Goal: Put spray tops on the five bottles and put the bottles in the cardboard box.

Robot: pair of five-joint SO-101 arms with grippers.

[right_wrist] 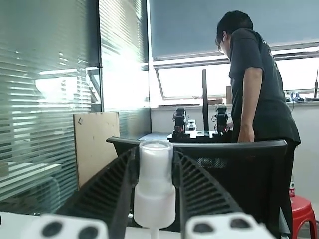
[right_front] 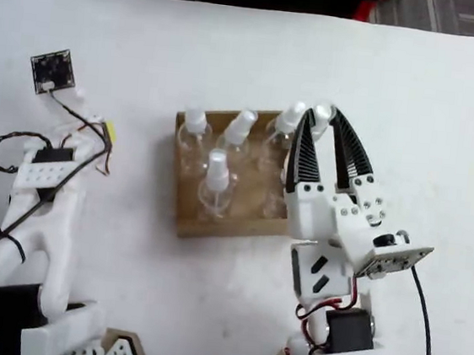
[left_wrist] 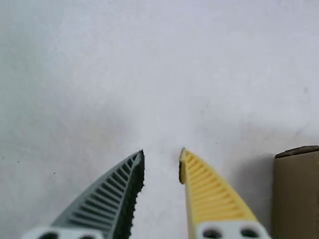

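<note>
Tabletop (right_front: 415, 94): white, carries both arms and the box.
Box (right_front: 183, 223): cardboard, mid-tabletop, between the two arms.
Bottles (right_front: 216, 188): clear; five can be seen inside the box, four capped in white and one without a top. Two stand nearer the front and three along the back.
Right fingers (right_front: 322, 117): over the box's right edge, just beside the rightmost capped bottle. They are closed on a white spray top (right_wrist: 154, 189), gripped at its neck, with a thin tube hanging below it.
Left fingers (left_wrist: 161, 157): one grey and one yellow, parted and holding nothing, low over bare tabletop. A cardboard corner (left_wrist: 299, 189) sits just beside them.
</note>
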